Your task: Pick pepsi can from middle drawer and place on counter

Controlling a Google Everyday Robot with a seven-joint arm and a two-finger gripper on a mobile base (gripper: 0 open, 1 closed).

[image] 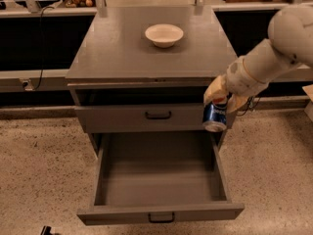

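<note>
Floor (39,170): speckled beige, all around the cabinet.
Counter (122,48): flat grey top of the cabinet, carrying only the bowl toward its back.
Drawer (161,180): pulled fully out toward the camera, its deep grey tray bare inside and a small dark handle on its front panel.
Arm (274,53): white and thick, coming in from the upper right and sloping down-left toward the cabinet's right front corner.
Drawer front (122,119): shut, just above the open drawer, with a black curved handle at its middle.
Bowl (164,35): shallow, off-white, upright, well apart from the can.
Gripper (222,99): at the cabinet's right front edge, just below counter level and above the drawer's right rear corner; its yellowish fingers (213,90) are closed on the can's upper part.
Can (214,117): blue with a silver bottom end, hanging roughly upright from the gripper, clear of the tray, in front of the right end of the drawer front, not on the counter.
</note>
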